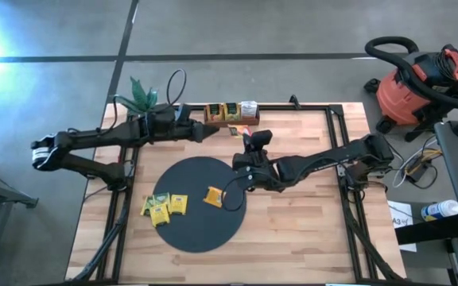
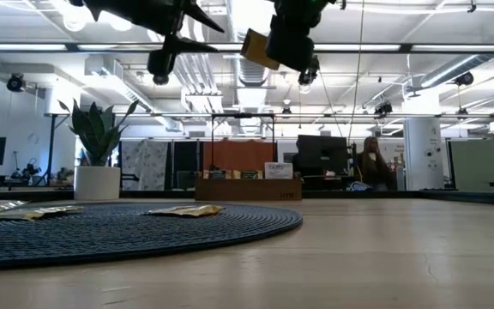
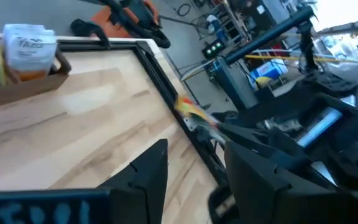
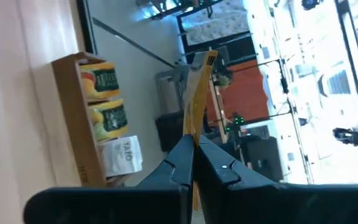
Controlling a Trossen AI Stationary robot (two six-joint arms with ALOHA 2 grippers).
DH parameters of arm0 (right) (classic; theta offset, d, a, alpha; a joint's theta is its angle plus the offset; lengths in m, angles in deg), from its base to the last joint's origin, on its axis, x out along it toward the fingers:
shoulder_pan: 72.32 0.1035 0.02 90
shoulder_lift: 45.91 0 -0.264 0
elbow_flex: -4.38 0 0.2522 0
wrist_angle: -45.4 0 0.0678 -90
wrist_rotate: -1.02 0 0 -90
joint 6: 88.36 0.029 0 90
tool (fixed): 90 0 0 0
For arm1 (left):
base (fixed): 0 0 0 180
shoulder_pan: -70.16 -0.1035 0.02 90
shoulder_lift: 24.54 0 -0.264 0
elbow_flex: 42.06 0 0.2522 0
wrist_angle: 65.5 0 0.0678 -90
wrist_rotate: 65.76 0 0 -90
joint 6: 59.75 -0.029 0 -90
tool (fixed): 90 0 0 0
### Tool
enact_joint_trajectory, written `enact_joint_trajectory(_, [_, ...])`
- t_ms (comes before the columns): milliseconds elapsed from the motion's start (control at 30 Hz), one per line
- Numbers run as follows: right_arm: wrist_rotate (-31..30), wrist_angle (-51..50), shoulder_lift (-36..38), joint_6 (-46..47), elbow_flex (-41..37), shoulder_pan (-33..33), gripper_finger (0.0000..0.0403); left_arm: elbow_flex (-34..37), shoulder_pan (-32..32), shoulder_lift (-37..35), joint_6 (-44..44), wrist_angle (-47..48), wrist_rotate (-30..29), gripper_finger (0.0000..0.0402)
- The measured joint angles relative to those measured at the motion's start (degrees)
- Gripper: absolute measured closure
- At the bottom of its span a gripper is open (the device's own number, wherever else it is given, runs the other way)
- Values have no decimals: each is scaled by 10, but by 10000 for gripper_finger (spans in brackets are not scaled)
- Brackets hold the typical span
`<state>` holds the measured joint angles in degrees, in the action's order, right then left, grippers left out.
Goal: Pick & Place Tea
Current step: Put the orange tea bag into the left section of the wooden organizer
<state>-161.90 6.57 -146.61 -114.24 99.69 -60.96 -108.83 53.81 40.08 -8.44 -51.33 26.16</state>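
the right gripper (image 4: pixel 191 163) is clenched on a thin yellow-orange tea packet (image 4: pixel 197 99), seen edge-on in its own wrist view, pinched between the two dark fingertips with most of the packet standing out beyond them; in the high view this gripper (image 1: pixel 249 141) sits above the bare wood between the round black woven mat (image 1: pixel 201 230) and the brown wooden compartment tray (image 1: pixel 230 114) at the far edge of the table, and the held packet is plainly to be made out there. the low view shows it as a tilted yellowish square (image 2: pixel 257 48) up under the dark gripper body, well clear of the table

the left gripper (image 1: pixel 207 132) reaches near the tray's left end with its fingers (image 3: pixel 146 174) spread and nothing between them; its wrist view is blurred, showing the light wooden table top (image 3: pixel 86 124), a white packet in the tray's end compartment (image 3: pixel 28 50) and the right arm, dark and indistinct

on the mat lie a cluster of yellow tea packets (image 1: pixel 164 206) near its left side and a single orange packet (image 1: pixel 213 195) near the right; the low view shows them only as flat slivers (image 2: pixel 183 210), their colours hard to tell. the tray's contents read as two yellow packets with dark green labels and a white one in the right wrist view, its lower end cut off by the gripper
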Motion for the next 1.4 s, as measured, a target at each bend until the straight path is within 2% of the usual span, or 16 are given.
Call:
enact_joint_trajectory(133, [-8, 1, 0, -40, 8, 1, 394, 0, -1, 17, 34, -17, 1, 248])
enact_joint_trajectory(400, [-14, 0, 0, -114, 8, 1, 394, 0, -1, 79, 144, -149, 68, 248])
enact_joint_trajectory(600, [-51, 0, 1, -127, 8, 1, 394, 1, -1, 91, 149, -155, 72, 248])
enact_joint_trajectory(1033, [-40, 2, 2, -128, 9, 0, 394, 2, -3, 95, 157, -188, 52, 248])
enact_joint_trajectory(1400, [-25, 6, 2, -127, 9, -2, 394, 1, -3, 158, 187, -244, 71, 250])
